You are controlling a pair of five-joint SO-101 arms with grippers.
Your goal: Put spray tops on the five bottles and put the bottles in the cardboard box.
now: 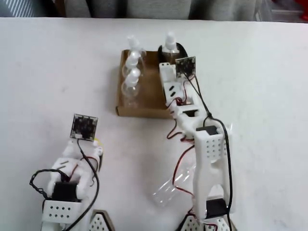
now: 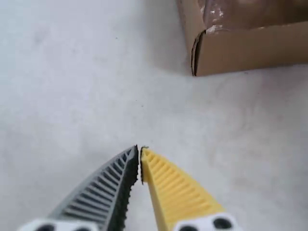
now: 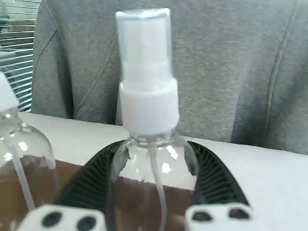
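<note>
Right claw (image 3: 154, 166) clasps a bottle (image 3: 153, 149) upright, spray top (image 3: 146, 67) up, at the box's (image 1: 144, 111) far corner. Left claw (image 2: 140, 155), closed and empty, rests near the box.

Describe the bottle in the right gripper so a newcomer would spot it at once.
Find the cardboard box in the middle of the table. Three bottles stand in a row along its left side. The held bottle is alone at the far right corner, spray top on, clasped by the black right gripper.
</note>
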